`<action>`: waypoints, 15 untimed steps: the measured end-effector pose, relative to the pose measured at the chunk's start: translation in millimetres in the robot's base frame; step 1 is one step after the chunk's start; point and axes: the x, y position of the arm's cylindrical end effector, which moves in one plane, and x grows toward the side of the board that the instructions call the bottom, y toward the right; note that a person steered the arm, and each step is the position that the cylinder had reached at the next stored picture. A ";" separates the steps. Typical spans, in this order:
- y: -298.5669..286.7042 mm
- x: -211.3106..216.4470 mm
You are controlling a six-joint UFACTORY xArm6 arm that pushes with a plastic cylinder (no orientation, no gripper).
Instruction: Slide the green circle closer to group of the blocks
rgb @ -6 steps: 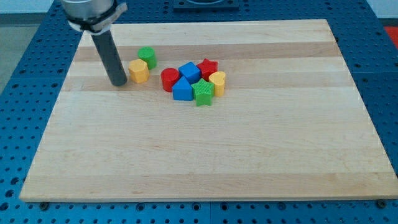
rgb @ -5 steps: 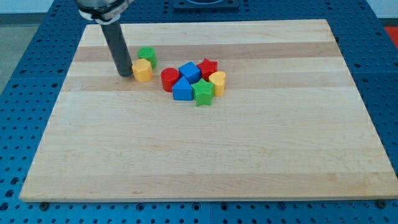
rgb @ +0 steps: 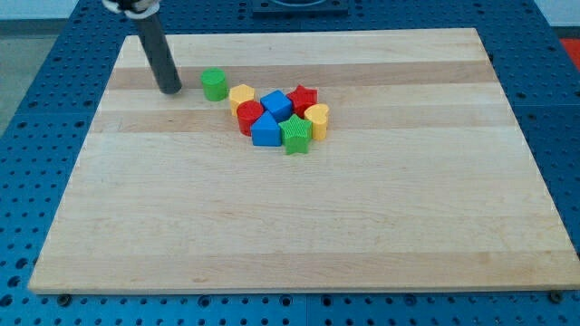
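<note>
The green circle [rgb: 214, 83] stands alone on the wooden board, just to the view's left of the group. The group holds a yellow hexagon-like block [rgb: 241, 96], a red round block [rgb: 248, 116], a blue cube [rgb: 276, 104], a red star [rgb: 303, 97], a yellow round block [rgb: 316, 119], a blue block [rgb: 265, 130] and a green star [rgb: 296, 134], all close together. My tip [rgb: 170, 90] rests on the board to the view's left of the green circle, with a gap between them.
The wooden board [rgb: 299, 226] lies on a blue perforated table [rgb: 36, 109]. The board's top edge runs close behind my rod.
The yellow hexagon has slid right and now touches the group. My tip has moved back and now stands left of the green circle. The green circle is about where it was.
</note>
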 end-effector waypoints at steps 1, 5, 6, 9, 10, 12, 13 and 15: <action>31.1 6.1; 93.0 -4.1; 93.0 -19.9; 124.8 -4.9; 126.1 12.8; 136.6 1.4; 136.7 3.3; 137.4 -7.0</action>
